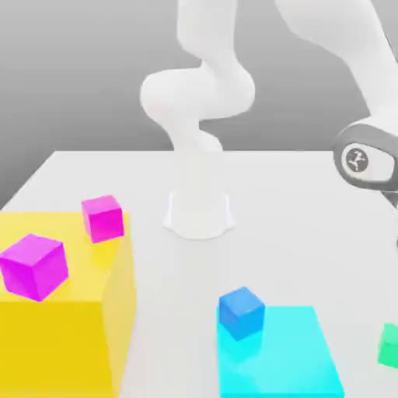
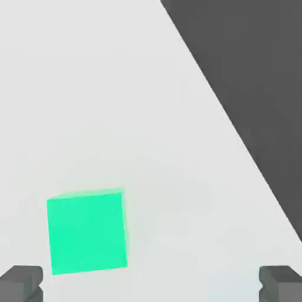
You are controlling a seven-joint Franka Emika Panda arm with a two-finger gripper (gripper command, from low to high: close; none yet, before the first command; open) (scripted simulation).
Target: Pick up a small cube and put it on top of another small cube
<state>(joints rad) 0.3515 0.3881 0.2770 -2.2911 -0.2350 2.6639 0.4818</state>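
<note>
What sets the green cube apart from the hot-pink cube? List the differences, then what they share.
The green cube sits directly on the white table; the hot-pink cube rests raised on the yellow block.
The green cube is at the exterior view's right edge; the hot-pink cube is on its left.
The green cube lies close before the hand camera, ahead of the open jaws' tips; the hot-pink cube has no gripper near it.
Both are small, plain, single-coloured cubes of similar size.

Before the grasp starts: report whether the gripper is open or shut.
Open. In the hand view the gripper has its two fingertips far apart at opposite edges, nothing between them; the green cube sits on the table, off-centre.
</note>
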